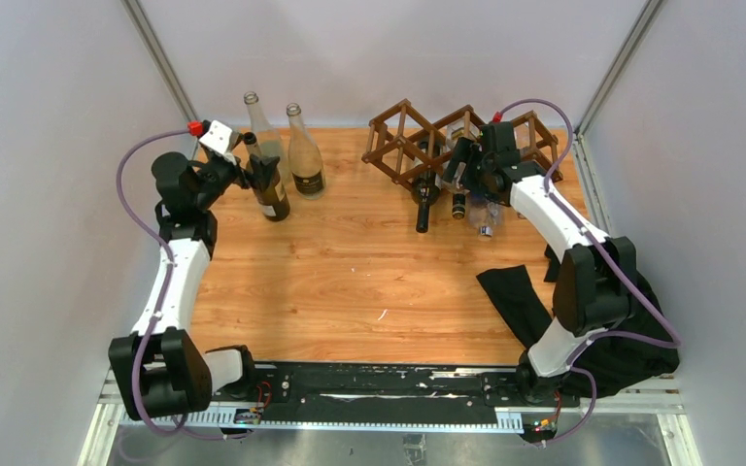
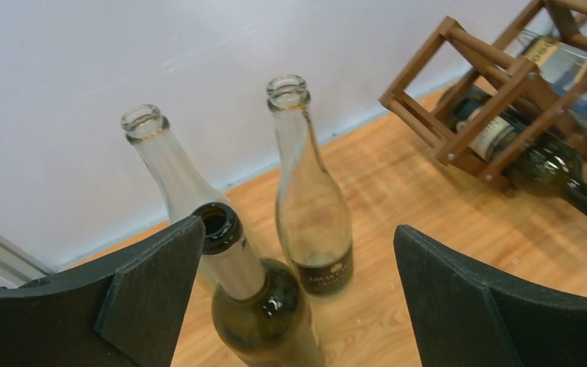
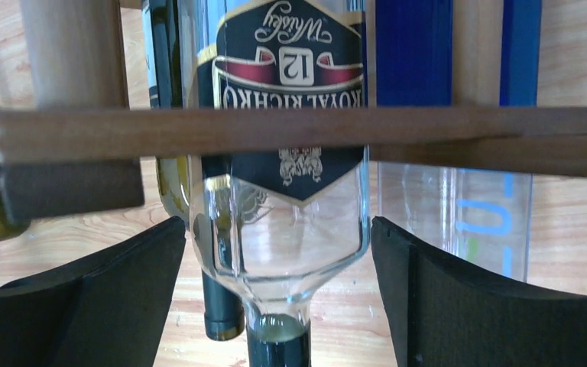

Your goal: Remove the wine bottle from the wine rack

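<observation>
Right gripper [image 3: 275,237], jaws open, is straddling clear black-labelled glass bottle [image 3: 283,199] in brown wooden lattice rack [image 3: 443,126]; centring before squeezing seems wise.

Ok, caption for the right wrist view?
Open right gripper straddles a clear whisky bottle lying in the wine rack.

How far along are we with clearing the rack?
Looks partly done: three bottles stand beside the rack; left end effector open beside them. In hand: right end effector open around the whisky bottle, ungripped. To do: grip, pull it out; a dark bottle also waits.
</observation>
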You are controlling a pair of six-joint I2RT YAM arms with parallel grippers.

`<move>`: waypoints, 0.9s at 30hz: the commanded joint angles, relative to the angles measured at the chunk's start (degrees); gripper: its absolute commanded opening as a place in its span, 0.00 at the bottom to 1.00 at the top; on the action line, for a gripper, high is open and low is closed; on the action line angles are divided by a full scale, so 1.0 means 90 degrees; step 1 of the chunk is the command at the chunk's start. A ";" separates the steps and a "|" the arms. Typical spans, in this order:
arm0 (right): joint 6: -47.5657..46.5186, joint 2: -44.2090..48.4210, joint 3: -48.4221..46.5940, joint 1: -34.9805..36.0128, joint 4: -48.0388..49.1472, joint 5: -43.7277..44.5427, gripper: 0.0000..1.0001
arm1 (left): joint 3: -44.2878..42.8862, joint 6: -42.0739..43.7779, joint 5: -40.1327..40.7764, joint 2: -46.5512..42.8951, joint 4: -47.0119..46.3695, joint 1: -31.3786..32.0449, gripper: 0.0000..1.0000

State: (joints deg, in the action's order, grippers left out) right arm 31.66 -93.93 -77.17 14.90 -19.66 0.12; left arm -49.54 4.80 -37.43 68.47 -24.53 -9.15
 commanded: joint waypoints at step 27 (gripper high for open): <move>0.0821 0.1528 0.1876 -0.0163 0.1464 -0.1306 0.00 | -0.0507 0.1573 -0.1495 -0.1216 0.5252 0.0727 0.95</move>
State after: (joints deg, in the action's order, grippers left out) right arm 37.65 -86.06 -63.81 12.56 -8.27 -9.43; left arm -55.79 18.87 -52.03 58.52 21.58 -4.89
